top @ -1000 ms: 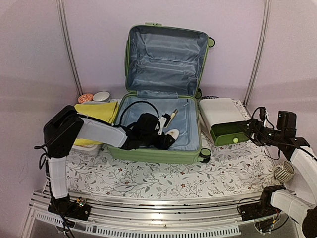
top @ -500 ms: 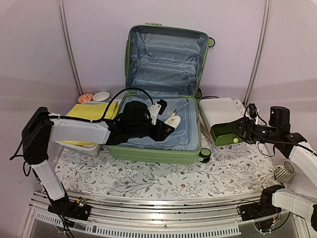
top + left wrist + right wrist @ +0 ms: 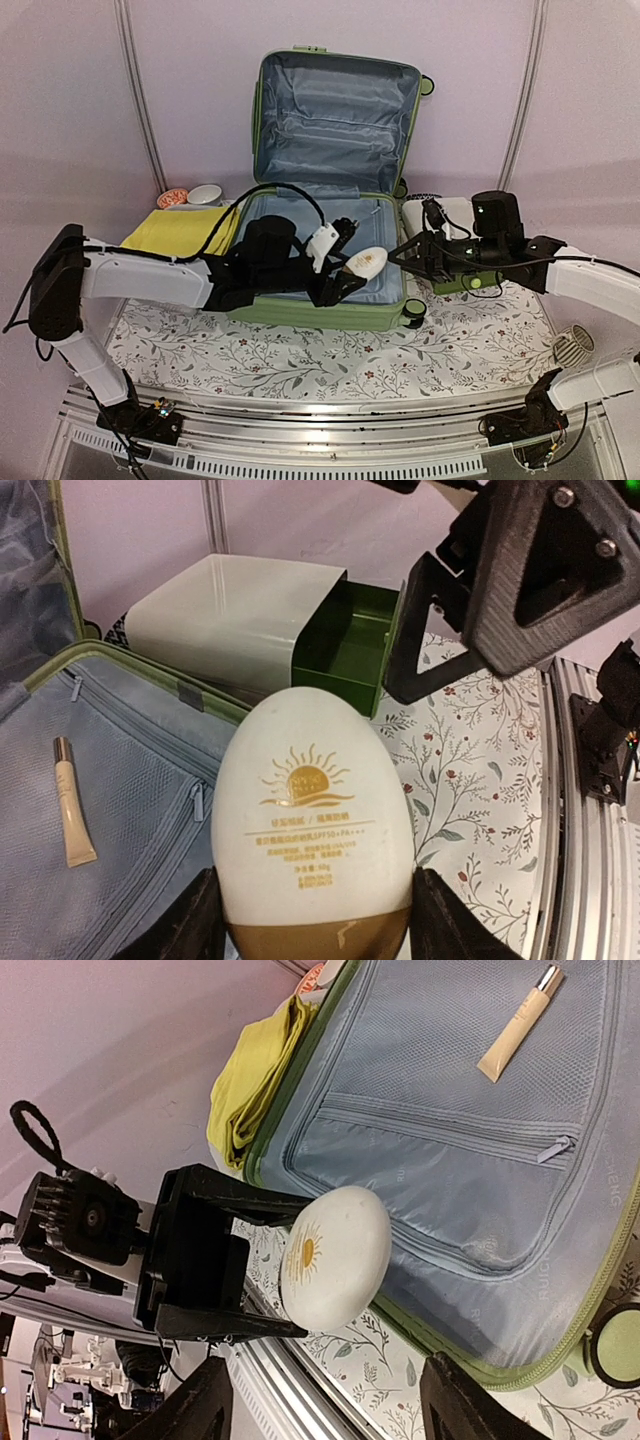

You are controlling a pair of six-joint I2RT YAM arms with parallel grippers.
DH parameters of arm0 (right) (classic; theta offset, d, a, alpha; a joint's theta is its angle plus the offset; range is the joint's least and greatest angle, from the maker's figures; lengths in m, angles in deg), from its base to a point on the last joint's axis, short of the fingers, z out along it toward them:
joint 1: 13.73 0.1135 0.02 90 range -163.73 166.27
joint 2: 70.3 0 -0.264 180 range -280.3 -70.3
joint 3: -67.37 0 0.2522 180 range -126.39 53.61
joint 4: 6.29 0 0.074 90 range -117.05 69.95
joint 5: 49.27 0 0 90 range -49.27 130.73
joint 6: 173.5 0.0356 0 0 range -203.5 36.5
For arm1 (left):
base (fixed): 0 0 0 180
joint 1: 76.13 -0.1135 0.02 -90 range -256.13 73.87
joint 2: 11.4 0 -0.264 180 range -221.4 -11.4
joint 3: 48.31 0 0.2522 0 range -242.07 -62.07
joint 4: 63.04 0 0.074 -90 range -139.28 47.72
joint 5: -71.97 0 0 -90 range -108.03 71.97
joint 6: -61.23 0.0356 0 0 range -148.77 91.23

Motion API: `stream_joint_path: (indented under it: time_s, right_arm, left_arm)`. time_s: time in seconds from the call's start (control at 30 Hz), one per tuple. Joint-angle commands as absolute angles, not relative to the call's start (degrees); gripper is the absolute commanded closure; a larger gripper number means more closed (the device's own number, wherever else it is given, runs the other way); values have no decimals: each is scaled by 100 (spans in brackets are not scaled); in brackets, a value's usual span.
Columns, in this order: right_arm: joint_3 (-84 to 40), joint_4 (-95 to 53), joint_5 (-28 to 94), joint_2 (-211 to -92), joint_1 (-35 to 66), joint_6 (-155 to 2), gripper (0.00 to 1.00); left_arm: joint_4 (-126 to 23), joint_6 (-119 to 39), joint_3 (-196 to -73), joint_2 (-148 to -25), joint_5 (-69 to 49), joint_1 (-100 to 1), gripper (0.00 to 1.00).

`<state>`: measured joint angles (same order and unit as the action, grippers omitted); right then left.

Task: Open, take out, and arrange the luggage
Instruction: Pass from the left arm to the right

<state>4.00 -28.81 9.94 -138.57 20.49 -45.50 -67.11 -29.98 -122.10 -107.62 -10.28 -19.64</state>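
A: Luggage (image 3: 300,312) shot, grippers first. Left one?
B: Clenched. The left gripper (image 3: 348,268) grasps a white egg-shaped sunscreen bottle (image 3: 366,262), fingers spread as wide as the bottle, one on each side by the gold cap end.
A: Right?
B: Released. The right gripper (image 3: 408,255) has its fingers apart with nothing between them. It sits at 3 o'clock of the bottle, near but not touching.
A: Bottle is over what?
B: The near rim of the luggage base, toward its 5 o'clock corner.
A: And the luggage?
B: Back-centre of the table, 12 o'clock from the arm bases. It's open: lid upright against the wall, base flat, grey-blue lining up.
A: Around it?
B: White box (image 3: 445,218) just beside at 3 o'clock, folded yellow cloth (image 3: 185,228) at 9, two small bowls (image 3: 205,193) at 10. Floral tablecloth (image 3: 300,365) under everything.
A: View differences?
B: Both wrist views show a beige tube (image 3: 72,805) lying on the lining's mesh pocket; I can't make it out from the top. Left wrist shows the box's green drawer (image 3: 345,640) slid partly out. Right wrist shows the left gripper side-on, bottle's sun logo facing the camera.
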Motion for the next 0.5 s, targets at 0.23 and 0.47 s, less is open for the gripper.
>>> stream_joint_path:
  time_s: [0.23, 0.47]
  right_arm:
    - [274, -2172, 668, -14283, 2121, -4196, 41]
    - [351, -1816, 498, -14377, 2119, -4065, 47]
  left_arm:
    - [-7291, -2509, -11961, -10423, -1042, -1776, 51]
    - [-7446, -2371, -11870, -10394, -949, -1708, 51]
